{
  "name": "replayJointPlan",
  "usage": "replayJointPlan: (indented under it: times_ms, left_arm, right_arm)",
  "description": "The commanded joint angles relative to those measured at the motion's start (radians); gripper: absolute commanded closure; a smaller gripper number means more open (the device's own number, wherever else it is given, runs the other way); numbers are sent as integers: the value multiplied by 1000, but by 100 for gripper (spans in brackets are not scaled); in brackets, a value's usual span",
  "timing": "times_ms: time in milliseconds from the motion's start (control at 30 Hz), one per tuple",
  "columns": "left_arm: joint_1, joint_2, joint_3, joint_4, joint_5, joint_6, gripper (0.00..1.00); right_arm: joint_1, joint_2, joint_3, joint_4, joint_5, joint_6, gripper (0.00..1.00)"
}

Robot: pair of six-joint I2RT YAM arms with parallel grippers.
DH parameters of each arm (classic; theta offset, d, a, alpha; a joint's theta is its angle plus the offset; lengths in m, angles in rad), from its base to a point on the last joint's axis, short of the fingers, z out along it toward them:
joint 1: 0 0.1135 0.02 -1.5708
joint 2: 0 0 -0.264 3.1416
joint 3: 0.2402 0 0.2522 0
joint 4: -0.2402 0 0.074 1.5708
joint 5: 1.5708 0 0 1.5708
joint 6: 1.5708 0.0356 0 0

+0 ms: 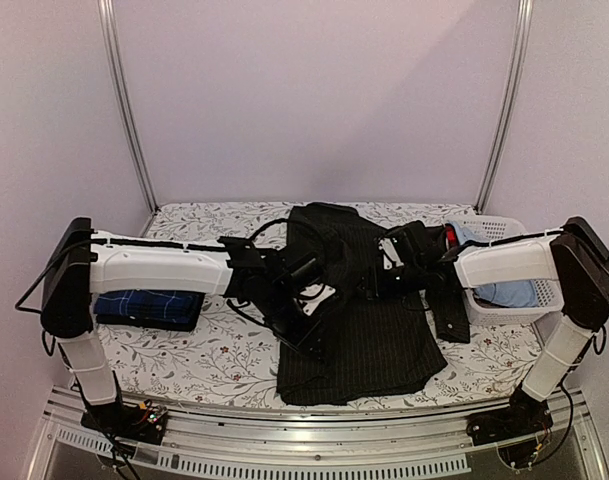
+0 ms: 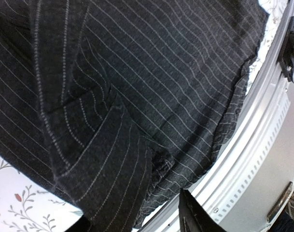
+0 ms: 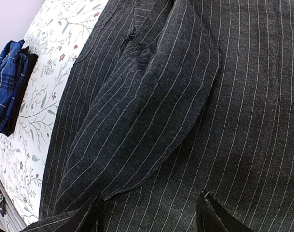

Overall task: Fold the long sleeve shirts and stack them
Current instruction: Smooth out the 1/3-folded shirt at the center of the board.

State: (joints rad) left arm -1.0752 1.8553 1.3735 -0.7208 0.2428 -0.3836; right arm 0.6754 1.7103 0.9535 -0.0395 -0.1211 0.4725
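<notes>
The black pinstriped shirt lies spread down the middle of the table, its hem at the front edge and its upper part bunched under both grippers. It fills the left wrist view and the right wrist view. The navy checked shirt lies folded at the table's left, also visible in the right wrist view. My left gripper is open just over a folded sleeve. My right gripper is open just above the cloth, one fingertip at a flap's edge.
A white laundry basket holding light blue cloth stands at the right of the table. A dark layer lies under the navy shirt. The floral tablecloth covers the table. The aluminium front rail runs just beyond the shirt's hem.
</notes>
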Motion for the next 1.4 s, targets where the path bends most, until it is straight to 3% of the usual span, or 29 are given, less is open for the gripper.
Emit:
replayJointPlan:
  times_ms: [0,167,267,400,467,600,733,800,867,1067,1367]
  left_arm:
    - [10,-79,-35,92,-4,-39,54]
    - [24,-87,-58,123,-47,-56,61]
    - [21,-52,-14,128,-72,-50,71]
    - [-2,14,57,182,9,-13,74]
    - [-16,54,83,208,70,-2,72]
    - [-30,112,105,220,103,-3,55]
    - [-22,67,66,258,101,-31,39]
    - [-12,29,27,288,110,-55,36]
    - [4,-11,-12,316,113,-81,36]
    - [78,-27,-112,319,107,-138,50]
    - [87,118,-47,359,186,-156,55]
  right_arm:
    - [29,-76,-21,-44,26,-2,37]
    - [32,-123,-63,-49,32,16,37]
    - [33,-149,-82,-54,50,29,36]
    - [33,-183,-98,-82,78,44,36]
    - [33,-201,-109,-95,84,51,36]
    - [33,-247,-145,-119,93,65,36]
    - [37,-287,-181,-128,57,80,36]
    - [50,-296,-195,-135,48,86,36]
    - [70,-296,-202,-144,40,89,35]
    - [141,-280,-226,-179,26,113,37]
    - [185,-311,-295,-197,22,167,42]
